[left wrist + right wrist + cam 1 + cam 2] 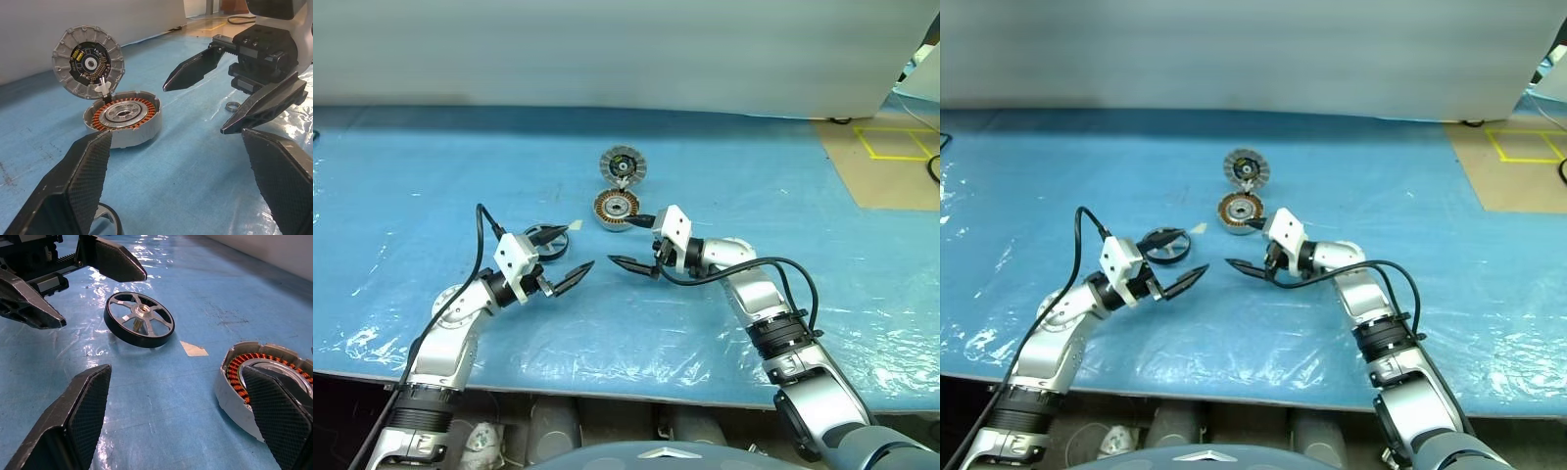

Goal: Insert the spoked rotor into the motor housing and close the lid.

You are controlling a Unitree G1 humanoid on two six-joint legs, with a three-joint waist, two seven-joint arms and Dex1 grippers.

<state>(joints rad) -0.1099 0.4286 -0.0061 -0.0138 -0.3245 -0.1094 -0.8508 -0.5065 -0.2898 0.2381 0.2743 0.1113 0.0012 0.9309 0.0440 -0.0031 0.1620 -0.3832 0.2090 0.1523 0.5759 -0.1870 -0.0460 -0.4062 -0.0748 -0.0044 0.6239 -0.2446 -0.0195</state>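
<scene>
Both the left gripper (pixel 565 275) and right gripper (pixel 629 243) are spread and empty, so pickup has not begun: the spoked rotor (pixel 545 238) lies left of centre, the motor housing (pixel 616 209) and raised lid (pixel 623 165) above centre; the left gripper should grasp the rotor next.

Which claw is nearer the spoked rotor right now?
Left. The left claw is open just in front of the spoked rotor, which lies beside its upper finger. The right claw, also open, sits further over beside the motor housing.
</scene>
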